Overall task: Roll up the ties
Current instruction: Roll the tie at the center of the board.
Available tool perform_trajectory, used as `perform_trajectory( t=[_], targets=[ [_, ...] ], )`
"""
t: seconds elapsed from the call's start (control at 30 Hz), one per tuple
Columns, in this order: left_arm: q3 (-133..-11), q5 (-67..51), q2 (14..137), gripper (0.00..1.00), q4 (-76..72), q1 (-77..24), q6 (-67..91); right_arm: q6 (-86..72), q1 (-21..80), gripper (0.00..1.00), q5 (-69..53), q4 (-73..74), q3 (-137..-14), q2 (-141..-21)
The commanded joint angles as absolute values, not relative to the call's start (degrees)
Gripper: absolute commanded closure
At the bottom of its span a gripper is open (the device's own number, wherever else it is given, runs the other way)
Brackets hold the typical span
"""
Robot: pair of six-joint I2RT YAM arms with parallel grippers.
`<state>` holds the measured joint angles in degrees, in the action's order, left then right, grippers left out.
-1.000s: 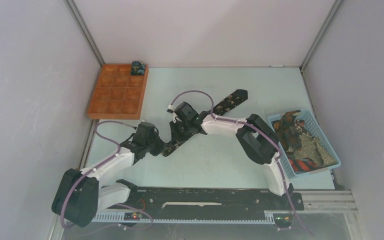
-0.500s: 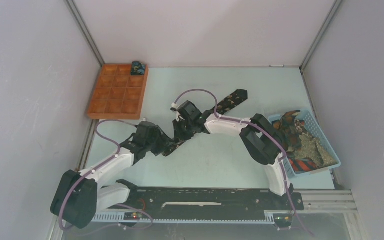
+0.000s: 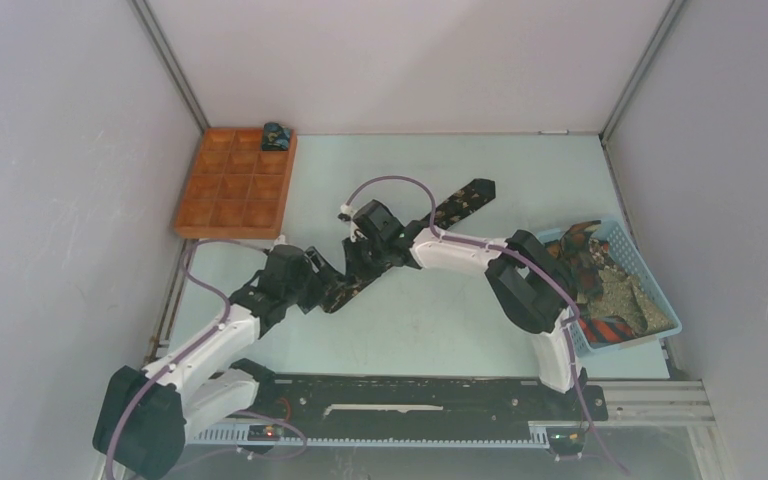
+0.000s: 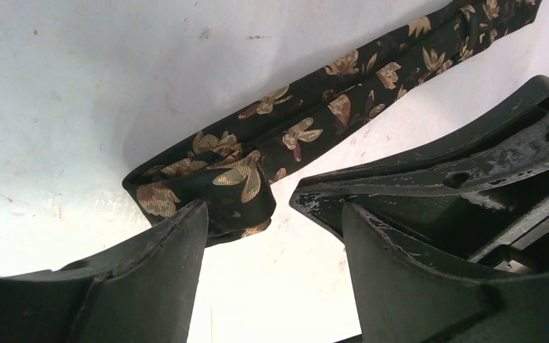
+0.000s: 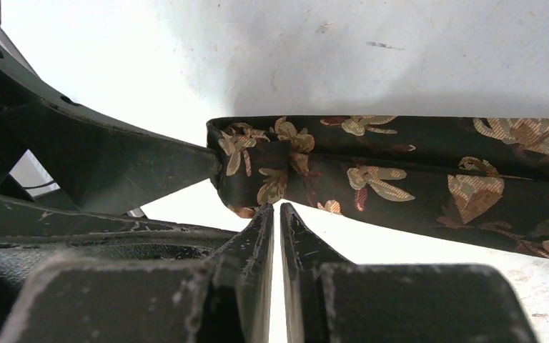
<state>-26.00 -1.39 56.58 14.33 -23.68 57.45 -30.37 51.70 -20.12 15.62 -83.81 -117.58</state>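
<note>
Lying slantwise on the surface [image 3: 440, 320], the leaf-patterned tie [image 4: 314, 121] has its folded end against the wide-open left jaws; the right jaws, closed to a slit, meet its edge.

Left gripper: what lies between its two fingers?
In the left wrist view, the left gripper stands open; the folded end of the black leaf-patterned tie lies in the gap at one fingertip, bare table beside it.
</note>
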Motion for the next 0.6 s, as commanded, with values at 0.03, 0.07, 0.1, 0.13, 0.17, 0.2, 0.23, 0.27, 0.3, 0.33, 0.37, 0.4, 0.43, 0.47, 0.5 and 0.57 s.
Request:
perform_trajectory(
  t=[0.03, 0.07, 0.1, 0.13, 0.17, 0.2, 0.23, 0.27, 0.3, 0.33, 0.37, 0.4, 0.43, 0.47, 0.5, 0.57],
  targets=[
    [-26.1, 2.0, 53.4, 0.25, 15.3, -23.9, 55.7, -30.0, 52.4, 0.88, -20.3, 13.8, -84.2, -113.7],
    [-26.0, 2.1, 52.9, 0.25, 15.4, -23.9, 55.7, -29.9, 52.4, 0.88, -20.2, 13.8, -84.2, -113.6],
    [-26.0, 2.4, 52.3, 0.25, 15.8, -24.0, 55.7, -29.9, 52.4, 0.88, -20.2, 13.8, -84.2, -113.4],
    [-26.0, 2.7, 51.7, 0.25, 16.2, -24.0, 55.7, -30.0, 52.4, 0.88, -20.2, 13.8, -84.2, -113.3],
    [-26.0, 3.1, 51.0, 0.25, 16.6, -23.9, 55.7, -29.9, 52.4, 0.88, -20.3, 13.8, -84.2, -113.2],
    [-26.1, 3.5, 50.1, 0.25, 17.2, -23.9, 55.5, -29.9, 52.4, 0.87, -20.3, 13.9, -84.2, -113.0],
    [-26.2, 3.8, 49.3, 0.25, 17.7, -23.9, 55.2, -29.9, 52.5, 0.87, -20.4, 13.8, -84.3, -113.0],
    [-26.3, 4.1, 48.4, 0.25, 18.5, -24.0, 54.7, -29.9, 52.6, 0.87, -20.6, 13.6, -84.3, -113.0],
    [-26.5, 4.8, 47.5, 0.25, 19.4, -23.9, 54.2, -29.9, 52.6, 0.86, -20.8, 13.4, -84.4, -113.0],
    [-26.7, 5.6, 46.5, 0.25, 20.6, -23.9, 53.8, -30.0, 52.8, 0.86, -21.1, 13.3, -84.4, -113.0],
    [-26.8, 6.4, 45.5, 0.25, 21.9, -23.8, 53.4, -29.9, 53.0, 0.85, -21.3, 13.3, -84.7, -113.1],
    [-26.9, 7.3, 44.4, 0.25, 23.5, -23.9, 53.1, -29.8, 53.1, 0.85, -21.4, 13.3, -84.9, -113.2],
    [-26.9, 8.2, 43.2, 0.25, 24.7, -23.8, 52.9, -29.8, 53.4, 0.85, -21.5, 13.3, -85.2, -113.2],
    [-26.9, 9.0, 41.6, 0.25, 25.9, -23.7, 52.8, -29.7, 53.6, 0.84, -21.7, 13.3, -85.4, -113.3],
    [-26.7, 10.1, 40.4, 0.25, 26.8, -23.6, 52.7, -29.6, 53.8, 0.84, -21.9, 13.4, -85.7, -113.5],
    [-25.9, 11.9, 37.7, 0.25, 28.3, -23.6, 53.1, -29.5, 54.1, 0.84, -22.2, 13.6, -86.6, -114.0]
  ],
)
